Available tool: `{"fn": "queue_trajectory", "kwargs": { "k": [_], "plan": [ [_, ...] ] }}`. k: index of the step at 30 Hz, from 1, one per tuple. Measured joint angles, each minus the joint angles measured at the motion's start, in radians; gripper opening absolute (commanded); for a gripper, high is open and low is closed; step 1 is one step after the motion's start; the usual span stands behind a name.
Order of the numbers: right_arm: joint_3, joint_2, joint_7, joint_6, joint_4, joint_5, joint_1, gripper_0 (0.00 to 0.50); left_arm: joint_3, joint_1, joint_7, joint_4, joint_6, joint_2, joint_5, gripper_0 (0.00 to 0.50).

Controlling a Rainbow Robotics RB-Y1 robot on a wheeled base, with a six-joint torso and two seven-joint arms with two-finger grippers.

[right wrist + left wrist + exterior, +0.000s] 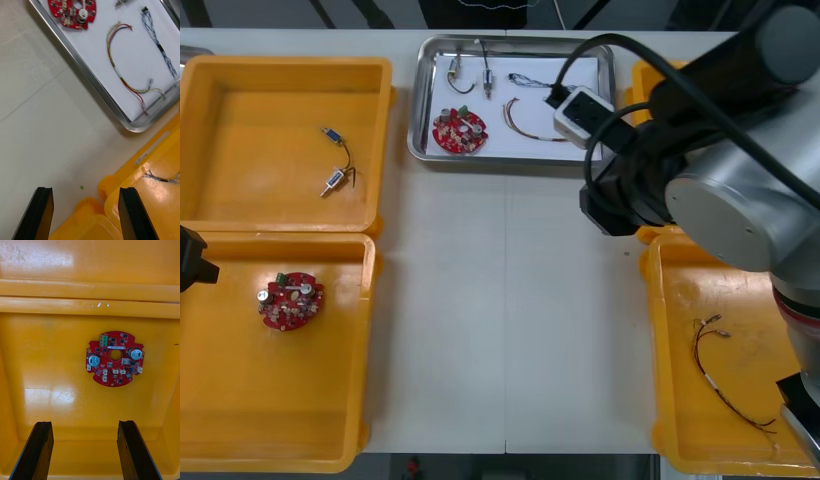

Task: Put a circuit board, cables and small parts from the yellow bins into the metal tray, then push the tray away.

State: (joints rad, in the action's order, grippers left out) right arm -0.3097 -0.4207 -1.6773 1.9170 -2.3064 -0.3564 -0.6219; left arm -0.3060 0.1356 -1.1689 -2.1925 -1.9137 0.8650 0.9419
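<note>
Your right arm (pixel 720 190) looms over the right of the desk (pixel 510 330). The right tool (pixel 85 192) hangs spread and empty above bare desk, just off the tray's near right corner and beside the right bins (pixel 150 195). The tray (pixel 423 110) sits at the far middle of the desk and already holds a board (pixel 460 131), two cables (pixel 525 118) and two parts (pixel 455 68). I judge the loading done, and the push too, as the tray is already at the desk's far edge.

Should the tray ever need another push, bring the fingers together first. One blunt face pushes better than two prongs, which could ride up over the rim. Shift sideways towards the middle of the tray's near wall, because a shove at the corner where you are now would likely spin the tray rather than send it straight. Come down low, meet the wall gently, then press slowly and directly away from yourself. The load lies loose on the white lining and may slide if you jerk.

The left tool (pixel 84 423) is also spread and empty. It hangs over the near left bin (pixel 37 352), above a spare board (pixel 114 358), so leave it there.
</note>
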Motion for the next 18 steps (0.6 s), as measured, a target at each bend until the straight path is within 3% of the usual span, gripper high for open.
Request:
{"fn": "queue_trajectory", "kwargs": {
  "k": [8,13,18],
  "plan": [
    [0.211,-0.115,0.214,0.000,-0.132,-0.158,0.198,0.500,0.000,0.000,0.000,0.000,0.000,0.000,0.000,0.500],
    [0.349,-0.179,0.271,0.000,-0.160,-0.251,0.305,0.500,0.000,0.000,0.000,0.000,0.000,0.000,0.000,0.500],
    [0.471,-0.226,0.413,0.000,-0.164,-0.332,0.399,0.500,0.000,0.000,0.000,0.000,0.000,0.000,0.000,0.500]
  ]
}}
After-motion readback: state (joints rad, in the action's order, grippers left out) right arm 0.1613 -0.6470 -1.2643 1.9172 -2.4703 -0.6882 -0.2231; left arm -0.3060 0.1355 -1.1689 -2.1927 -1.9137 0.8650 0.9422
